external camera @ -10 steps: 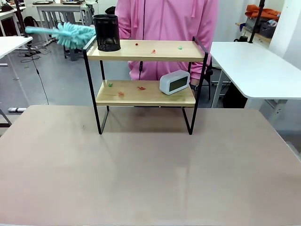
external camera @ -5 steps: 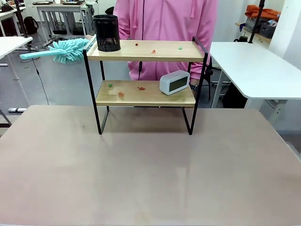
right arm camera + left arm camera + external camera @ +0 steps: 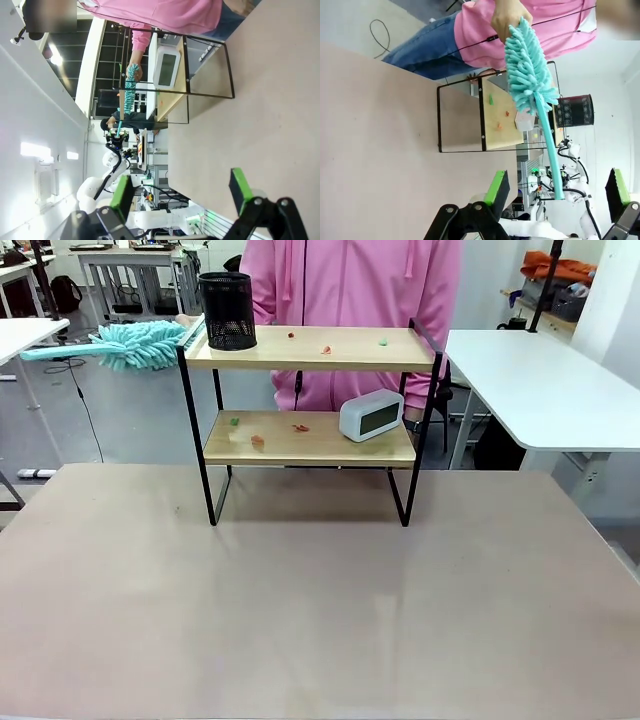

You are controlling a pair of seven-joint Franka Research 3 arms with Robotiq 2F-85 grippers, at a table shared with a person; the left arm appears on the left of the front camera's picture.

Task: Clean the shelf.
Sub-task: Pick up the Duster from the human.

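**A:** What is getting cut off for you in the front view?

**B:** The person in the pink hooded top (image 3: pixel 350 280) is standing behind the small two-tier wooden shelf with the thin black frame (image 3: pixel 300 360), head out of frame. The hand holding the fluffy teal duster (image 3: pixel 140 343) is mostly hiding behind the black mesh pen cup (image 3: pixel 227 310). The shelf is standing far back on your big beige tabletop (image 3: pixel 320 600), its long side running left to right. White tables (image 3: pixel 540 380) are flanking it.

**A:** And the wrists?

**B:** In the left wrist view your left gripper (image 3: pixel 557 192) is gaping wide and gripping nothing. The shelf is showing sideways, with the person's hand (image 3: pixel 509 15) holding the duster near its upper board. In the right wrist view your right gripper (image 3: pixel 181 195) is likewise spread wide and empty, and a white digital clock (image 3: pixel 167 67) is sitting on the lower board.
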